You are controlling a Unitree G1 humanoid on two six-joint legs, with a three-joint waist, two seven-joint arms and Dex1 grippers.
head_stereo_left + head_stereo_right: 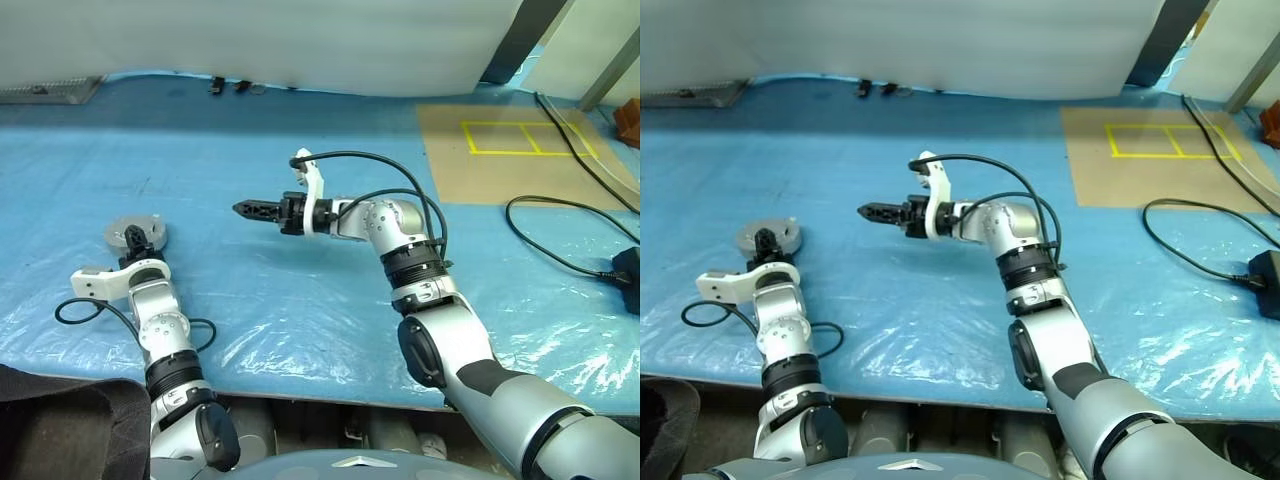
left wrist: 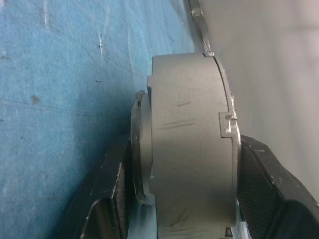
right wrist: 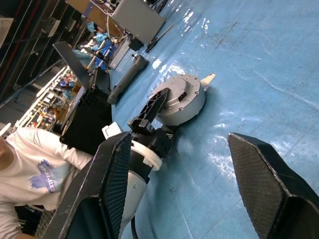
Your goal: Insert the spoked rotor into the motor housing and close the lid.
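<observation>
Right gripper (image 3: pixel 199 189) fingers spread wide, nothing between. Beyond, left gripper (image 3: pixel 154 112) at a round grey disc assembly (image 3: pixel 187 99) just above blue plastic sheet (image 3: pixel 259 64). Person in white shirt (image 3: pixel 35 174) at edge.

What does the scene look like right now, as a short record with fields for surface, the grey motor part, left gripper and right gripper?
surface: blue plastic sheet
motor part: round grey assembly, plain grey face up, just above the sheet at the robot's left
left gripper: fingers either side of the grey assembly; firm grip not confirmed
right gripper: open, empty, above the sheet, pointing toward the left arm
</observation>
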